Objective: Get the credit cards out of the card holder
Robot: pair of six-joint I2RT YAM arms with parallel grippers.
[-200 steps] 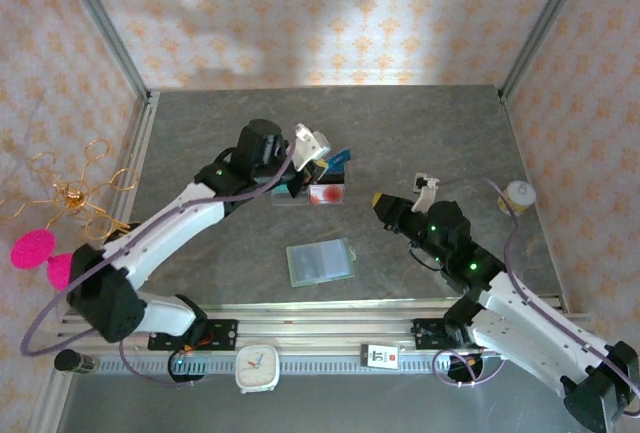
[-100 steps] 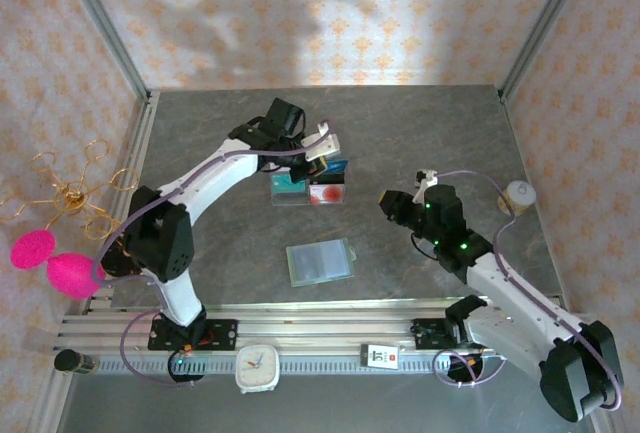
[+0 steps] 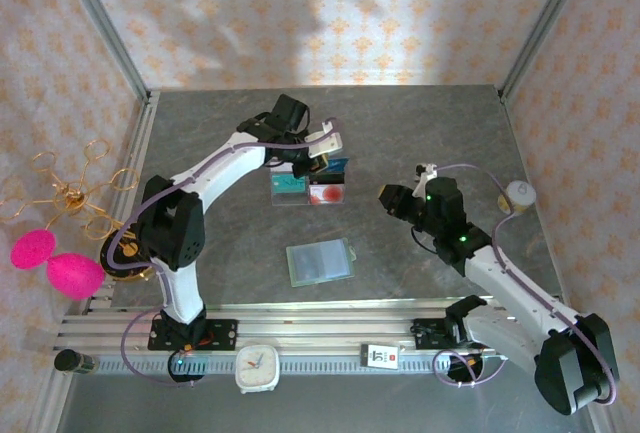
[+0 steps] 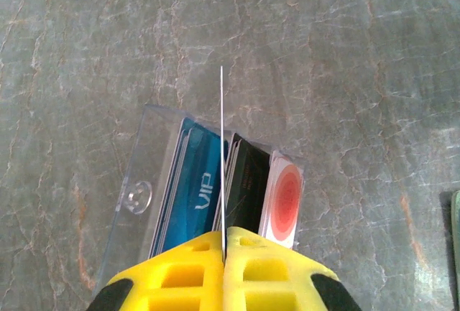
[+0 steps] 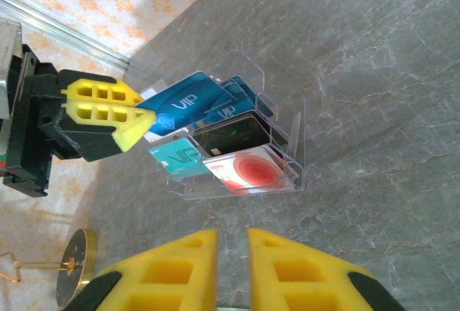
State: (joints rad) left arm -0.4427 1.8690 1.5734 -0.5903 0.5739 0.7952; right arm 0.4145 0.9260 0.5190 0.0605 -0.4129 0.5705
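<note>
My left pincer (image 5: 144, 122) pinches a blue plastic VIP card (image 5: 180, 106) by one end.
On the grey marbled table (image 3: 420, 133), the card hangs over a clear acrylic card rack (image 4: 144, 174); the flat sage-green wallet (image 3: 320, 261) lies apart from both, nearer my bases; my right pincer (image 5: 232, 243) stands slightly parted, empty.
</note>
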